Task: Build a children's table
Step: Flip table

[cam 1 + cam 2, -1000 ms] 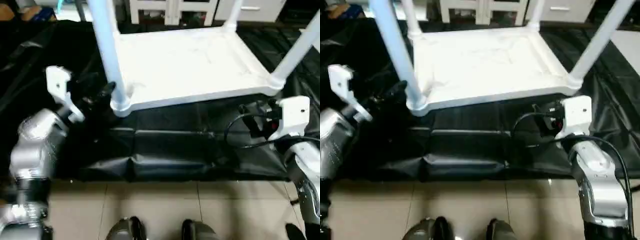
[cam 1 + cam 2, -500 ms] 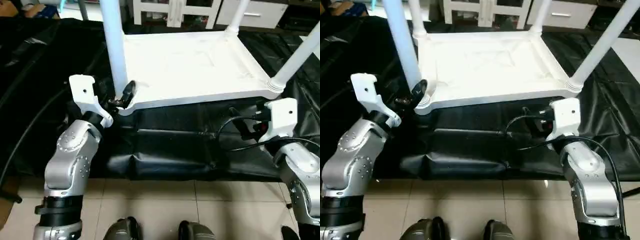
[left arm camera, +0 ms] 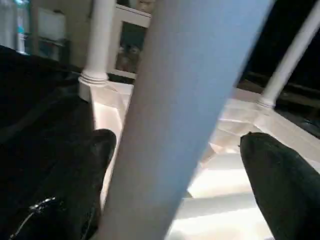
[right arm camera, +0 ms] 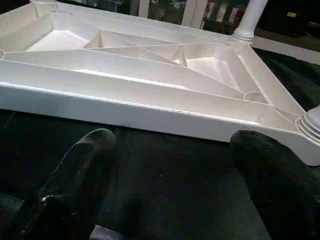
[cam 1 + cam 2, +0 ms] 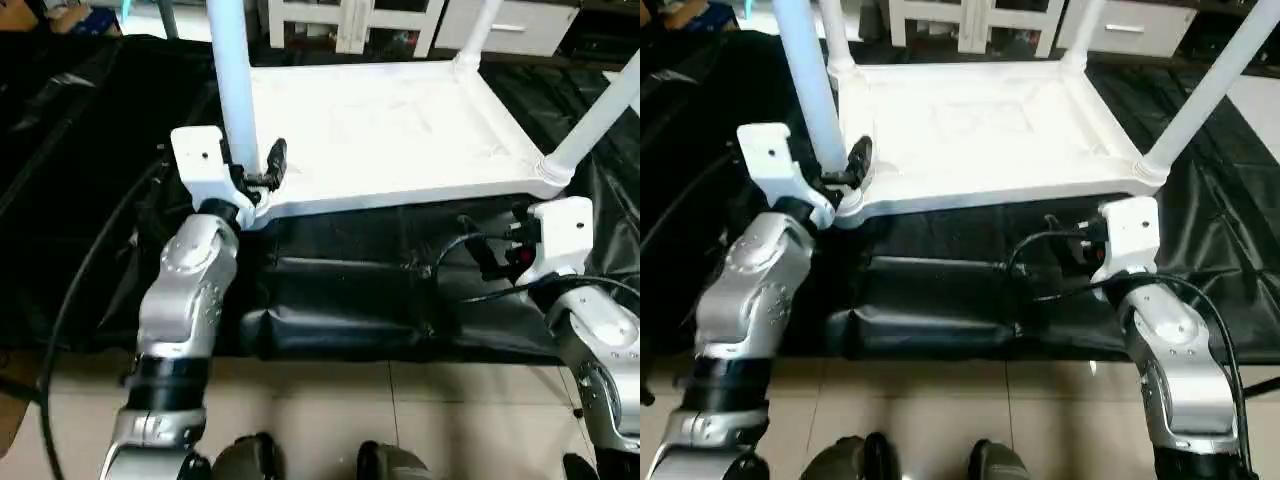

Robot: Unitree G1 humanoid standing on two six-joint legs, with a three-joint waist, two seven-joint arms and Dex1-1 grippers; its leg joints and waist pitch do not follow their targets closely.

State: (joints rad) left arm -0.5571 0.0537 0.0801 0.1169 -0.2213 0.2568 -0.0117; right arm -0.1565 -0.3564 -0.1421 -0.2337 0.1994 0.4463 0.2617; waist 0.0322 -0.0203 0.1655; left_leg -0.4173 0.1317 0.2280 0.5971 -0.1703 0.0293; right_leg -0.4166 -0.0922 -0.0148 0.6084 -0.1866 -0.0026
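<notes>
- Four white tube legs stand up from the corner sockets of the children's table (image 5: pixel 400 130), which lies upside down on a black sheet (image 5: pixel 100 200) spread over a work table on the tiled floor (image 5: pixel 330 420).
- Its ribbed underside (image 4: pixel 140 60) faces up, with diagonal ribs meeting near the middle.
- At the near-left corner, the left claw (image 5: pixel 255 180) straddles the near-left leg (image 5: pixel 232 90) just above its socket; one black finger (image 3: pixel 75 180) sits on each side of the tube with a gap visible, so the claw is open around the leg rather than clamped on it.
- That leg blocks most of the left wrist view, and the far-left leg (image 3: pixel 95 45) and a far-right leg (image 3: pixel 287 60) rise behind it.
- Near the near-right corner, the right claw (image 4: pixel 175 170) is open and empty above the black sheet, just short of the near edge of the table, its fingers (image 4: pixel 75 175) spread wide.
- Close by stands the near-right leg (image 5: pixel 1200 90), leaning outward in the eye views.
- A black cable (image 5: pixel 1050 265) loops beside the right wrist.
- White furniture (image 5: pixel 970 20) stands beyond the far edge of the sheet.
- Two robot feet (image 5: pixel 320 462) show on the tiles.
</notes>
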